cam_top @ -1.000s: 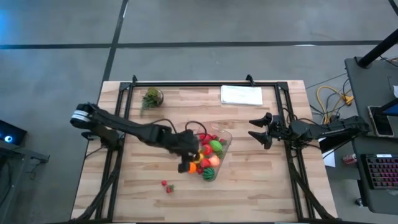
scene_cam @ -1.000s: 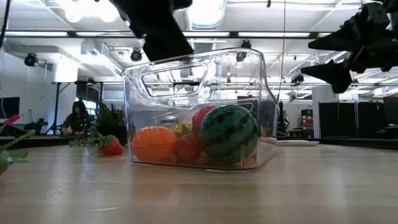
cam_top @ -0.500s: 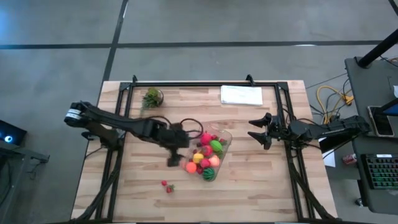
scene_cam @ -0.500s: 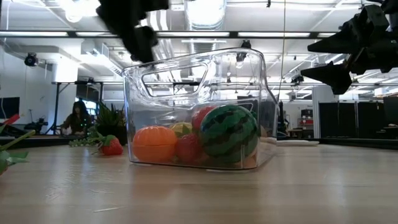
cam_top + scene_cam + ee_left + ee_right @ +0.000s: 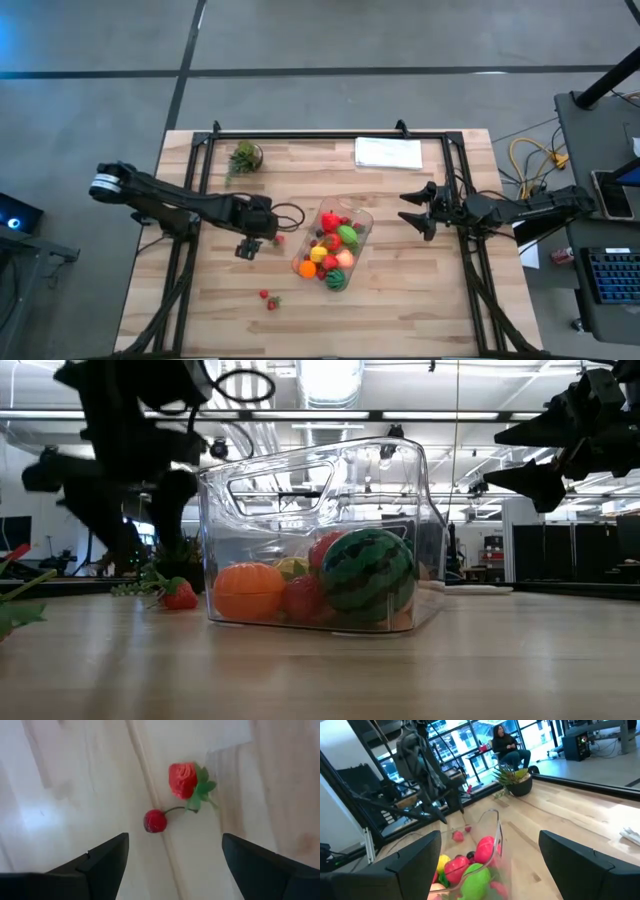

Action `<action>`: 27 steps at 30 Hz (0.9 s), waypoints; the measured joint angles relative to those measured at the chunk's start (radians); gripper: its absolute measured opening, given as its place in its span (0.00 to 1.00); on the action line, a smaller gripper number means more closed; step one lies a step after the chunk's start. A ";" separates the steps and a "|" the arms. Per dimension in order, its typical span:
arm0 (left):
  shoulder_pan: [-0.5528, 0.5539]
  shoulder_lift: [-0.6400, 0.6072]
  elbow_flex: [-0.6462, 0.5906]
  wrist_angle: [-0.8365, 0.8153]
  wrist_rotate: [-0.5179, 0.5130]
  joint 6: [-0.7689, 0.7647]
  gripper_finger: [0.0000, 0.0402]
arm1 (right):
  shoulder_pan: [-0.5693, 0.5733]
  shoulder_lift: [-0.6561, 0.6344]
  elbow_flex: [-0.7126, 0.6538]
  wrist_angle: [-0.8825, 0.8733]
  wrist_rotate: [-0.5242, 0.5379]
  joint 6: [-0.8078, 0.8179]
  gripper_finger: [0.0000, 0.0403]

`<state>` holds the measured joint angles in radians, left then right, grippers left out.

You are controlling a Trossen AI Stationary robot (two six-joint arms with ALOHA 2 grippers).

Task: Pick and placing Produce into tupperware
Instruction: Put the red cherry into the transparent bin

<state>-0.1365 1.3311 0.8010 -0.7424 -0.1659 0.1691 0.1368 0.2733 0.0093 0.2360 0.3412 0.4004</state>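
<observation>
The clear tupperware (image 5: 332,248) stands mid-table with several produce pieces inside, among them a watermelon (image 5: 367,575) and an orange (image 5: 248,591). My left gripper (image 5: 250,243) hangs open above the table, just left of the tub. Its wrist view looks down on a strawberry (image 5: 186,780) and a cherry (image 5: 155,821) lying on the wood between the spread fingers, untouched. Two small red pieces (image 5: 268,298) lie toward the near edge. My right gripper (image 5: 415,208) waits open in the air, right of the tub.
A potted plant (image 5: 243,157) stands at the far left and a flat white sheet (image 5: 388,152) lies at the far edge. A strawberry (image 5: 180,594) and a cherry rest left of the tub. A person sits in the room beyond the table (image 5: 507,745).
My left gripper has drawn back from the tub's near-left corner toward the table's left edge and a little toward the far side. The tub and its contents have stayed put.
</observation>
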 joint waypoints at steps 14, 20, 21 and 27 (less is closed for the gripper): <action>0.134 0.092 -0.068 0.159 0.083 0.014 0.74 | 0.000 0.005 0.000 0.000 0.000 0.000 0.81; 0.163 0.132 -0.068 0.158 0.144 0.088 0.65 | 0.000 0.005 0.000 0.000 0.000 0.000 0.81; 0.166 0.138 -0.066 0.158 0.149 0.094 0.62 | 0.000 0.005 0.000 0.000 0.000 0.000 0.81; 0.176 0.162 -0.065 0.171 0.157 0.100 0.48 | 0.000 0.005 0.000 0.000 0.000 0.000 0.81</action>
<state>0.0396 1.4931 0.7361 -0.5717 -0.0092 0.2695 0.1369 0.2783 0.0093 0.2359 0.3412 0.4002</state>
